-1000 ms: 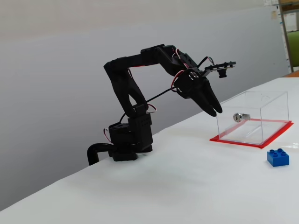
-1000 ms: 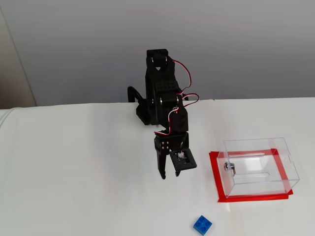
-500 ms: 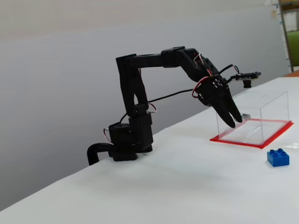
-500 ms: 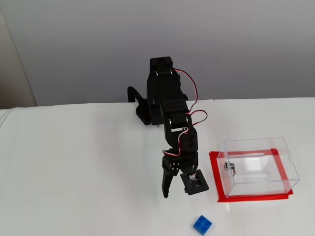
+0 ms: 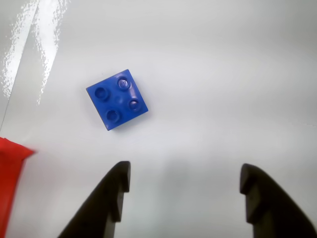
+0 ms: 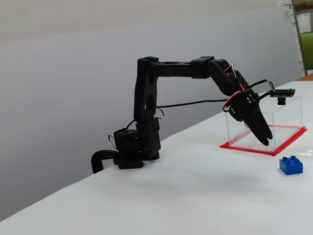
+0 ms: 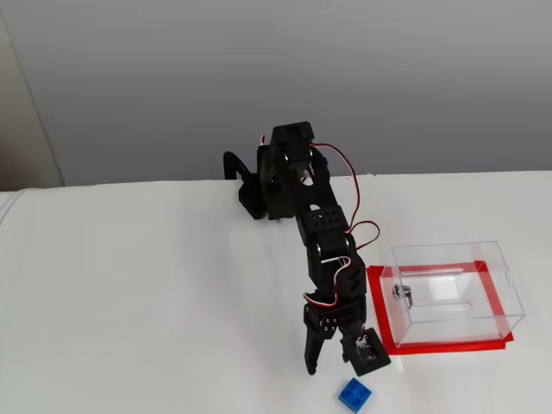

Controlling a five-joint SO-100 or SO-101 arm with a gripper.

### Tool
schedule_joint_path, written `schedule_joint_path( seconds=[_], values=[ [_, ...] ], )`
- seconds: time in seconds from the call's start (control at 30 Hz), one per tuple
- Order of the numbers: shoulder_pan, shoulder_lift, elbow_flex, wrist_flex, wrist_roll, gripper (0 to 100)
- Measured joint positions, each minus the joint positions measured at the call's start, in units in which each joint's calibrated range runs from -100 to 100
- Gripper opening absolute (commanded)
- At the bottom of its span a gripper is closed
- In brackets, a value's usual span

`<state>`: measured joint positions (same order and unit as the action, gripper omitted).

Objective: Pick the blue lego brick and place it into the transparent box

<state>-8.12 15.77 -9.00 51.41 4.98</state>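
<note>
**One brick ahead of your part-open claw**

Your claw [image 5: 184,186] was partly open and held nothing; in the wrist view both fingers [image 5: 110,198] showed along the bottom edge with bare white table [image 5: 223,74] between them. The brick [image 5: 117,99] lay studs up beyond the fingertips, nearer the finger on that view's left than the one on its right, and turned askew to the fingers' line. It touched neither finger. In a fixed view from the side, your claw [image 6: 264,139] hung above the table, pointing down in front of the box [image 6: 281,122], with the brick [image 6: 291,165] lower and to the right. In the fixed view from above, the brick [image 7: 355,393] sat just past the claw [image 7: 332,366], and the box [image 7: 453,289] stood to the claw's right in that picture. A small metal lock was fixed to the box's wall.
</note>
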Motion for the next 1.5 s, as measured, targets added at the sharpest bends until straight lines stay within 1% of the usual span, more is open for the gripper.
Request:
schedule_joint_path(
  seconds=[0.23,0.57,0.9,1.17,1.5],
  values=[
    [-2.24,3.81,-1.68,0.00,0.00,25],
    [-4.38,8.63,-8.56,0.00,0.00,25],
    [-4.38,13.02,-10.24,0.00,-1.27,25],
    [-4.49,19.45,-18.18,0.00,-1.32,25],
    [-4.38,22.24,-18.98,0.00,-1.32,25]
  ],
)
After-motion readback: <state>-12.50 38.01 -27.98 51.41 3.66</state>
